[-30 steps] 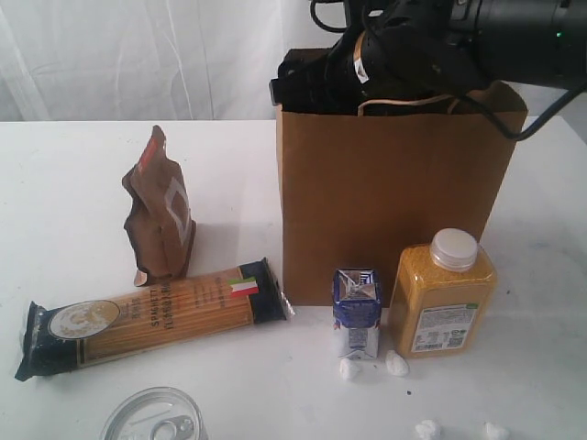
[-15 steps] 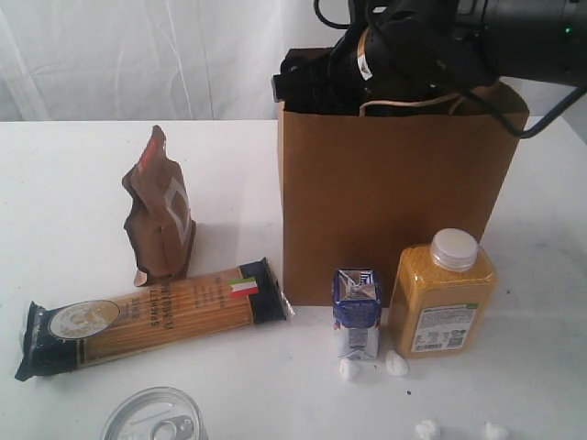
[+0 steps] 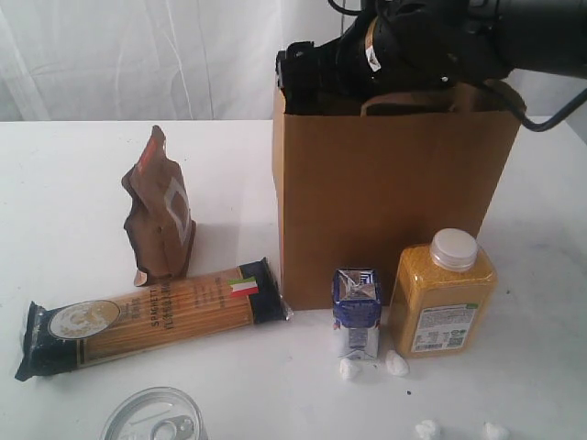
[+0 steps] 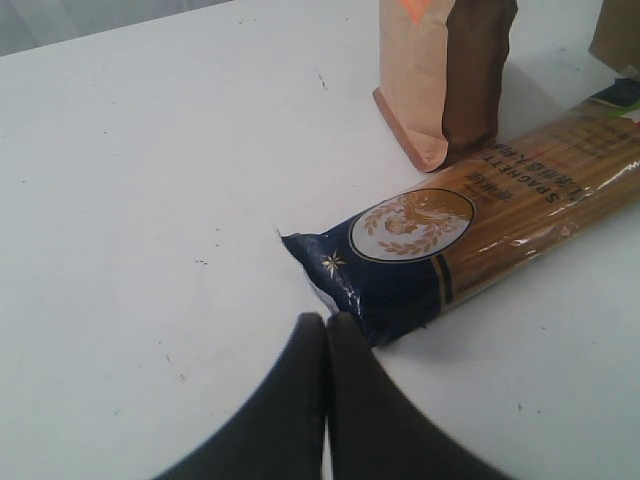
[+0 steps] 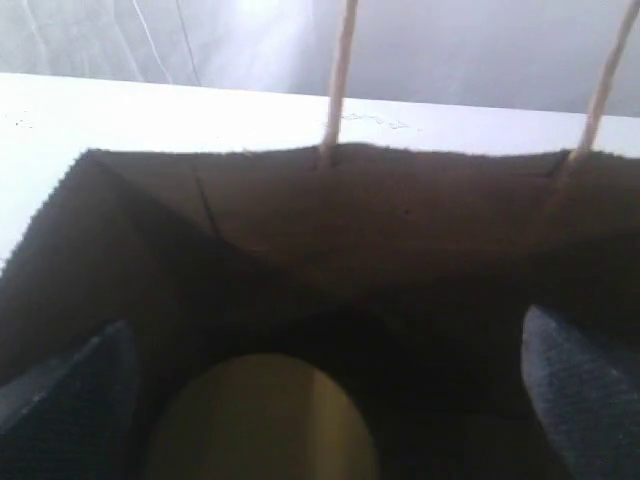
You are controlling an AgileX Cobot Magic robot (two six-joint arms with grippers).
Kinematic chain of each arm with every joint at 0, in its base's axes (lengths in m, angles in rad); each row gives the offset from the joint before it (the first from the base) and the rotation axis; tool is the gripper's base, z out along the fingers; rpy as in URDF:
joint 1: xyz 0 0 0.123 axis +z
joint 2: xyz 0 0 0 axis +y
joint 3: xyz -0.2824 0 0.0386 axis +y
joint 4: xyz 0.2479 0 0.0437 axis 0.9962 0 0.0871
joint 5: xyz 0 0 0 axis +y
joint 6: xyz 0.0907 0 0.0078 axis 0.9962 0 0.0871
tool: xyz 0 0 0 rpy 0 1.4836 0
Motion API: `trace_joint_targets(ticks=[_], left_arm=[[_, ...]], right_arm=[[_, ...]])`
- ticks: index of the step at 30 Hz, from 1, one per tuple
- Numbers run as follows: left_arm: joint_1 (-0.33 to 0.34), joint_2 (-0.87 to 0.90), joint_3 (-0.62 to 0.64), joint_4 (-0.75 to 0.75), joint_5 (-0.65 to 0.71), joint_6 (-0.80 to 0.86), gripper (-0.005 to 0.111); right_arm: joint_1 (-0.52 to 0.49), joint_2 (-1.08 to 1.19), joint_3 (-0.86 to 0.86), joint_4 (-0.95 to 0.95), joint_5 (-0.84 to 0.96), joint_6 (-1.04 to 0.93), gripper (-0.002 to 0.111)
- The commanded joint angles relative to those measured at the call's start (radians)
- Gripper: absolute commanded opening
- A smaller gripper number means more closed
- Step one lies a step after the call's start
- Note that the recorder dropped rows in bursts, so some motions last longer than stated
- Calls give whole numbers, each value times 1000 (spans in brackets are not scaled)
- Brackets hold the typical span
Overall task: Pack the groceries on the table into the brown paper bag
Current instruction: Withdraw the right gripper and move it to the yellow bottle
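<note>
The brown paper bag [image 3: 385, 202] stands open on the table [image 3: 73, 183]. My right arm [image 3: 413, 41] hangs over the bag's mouth. The right gripper [image 5: 325, 325] is open, its fingers [image 5: 580, 380] spread wide just above the rim. Deep in the bag below them sits the jar's tan lid [image 5: 260, 420], untouched. On the table are the brown pouch [image 3: 160, 211], the spaghetti packet [image 3: 151, 316], the blue carton [image 3: 356, 312], the yellow bottle [image 3: 445, 293] and the silver can [image 3: 154, 417]. My left gripper [image 4: 326, 322] is shut and empty, beside the spaghetti packet's dark end [image 4: 380, 270].
Small white crumbs [image 3: 371, 367] lie in front of the carton and bottle, with more near the front edge [image 3: 459, 429]. The bag's paper handles [image 5: 340, 80] rise at its far rim. A white curtain [image 3: 138, 55] hangs behind the table.
My right arm has lifted a little above the bag's mouth and its fingers have spread slightly wider. The bag's top has straightened and shifted slightly left. The groceries on the table have not moved.
</note>
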Motion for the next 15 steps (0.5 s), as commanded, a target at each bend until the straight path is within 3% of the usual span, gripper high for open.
trace_joint_targets(ticks=[1, 9, 15], left_arm=[[4, -5, 3, -2, 3, -2, 0], [4, -5, 3, -2, 3, -2, 0], [4, -5, 3, -2, 3, -2, 0]], right_arm=[[-6, -33, 0, -35, -7, -1, 96], [-6, -218, 0, -65, 2, -82, 96], [-6, -371, 0, -67, 106, -156, 96]])
